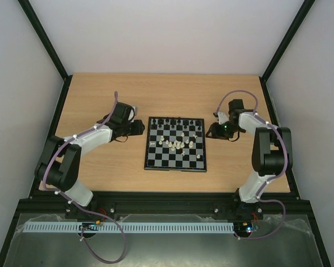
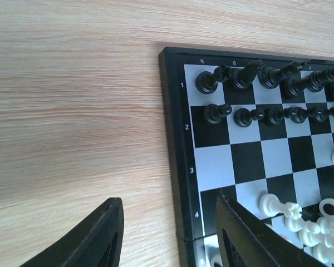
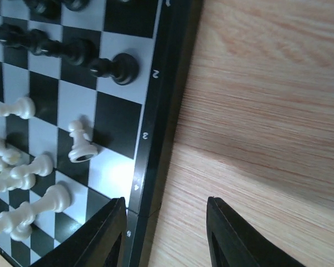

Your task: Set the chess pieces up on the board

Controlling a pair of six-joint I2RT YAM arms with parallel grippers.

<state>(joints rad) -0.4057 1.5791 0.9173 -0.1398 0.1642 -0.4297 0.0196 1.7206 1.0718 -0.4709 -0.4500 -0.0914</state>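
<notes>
the counter (image 1: 100, 94) carries the board (image 1: 161, 160) at its middle, between the two arms. the left gripper (image 1: 139, 127) and right gripper (image 1: 211, 131) hover released and empty, one at each side edge of the board. black chess pieces (image 1: 175, 121) line the two far rows. white chess pieces (image 1: 178, 144) cluster mid-board, several toppled.

Dense cream pieces (image 1: 177, 144) at board (image 1: 156, 161) centre

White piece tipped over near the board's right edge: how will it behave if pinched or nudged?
The tipped white piece is tiny with a round body, so a nudge would probably roll it in an arc. Its glossy, tapered shape may squirt out of a pinch. Its base looks hollow, so probably very light.
</notes>
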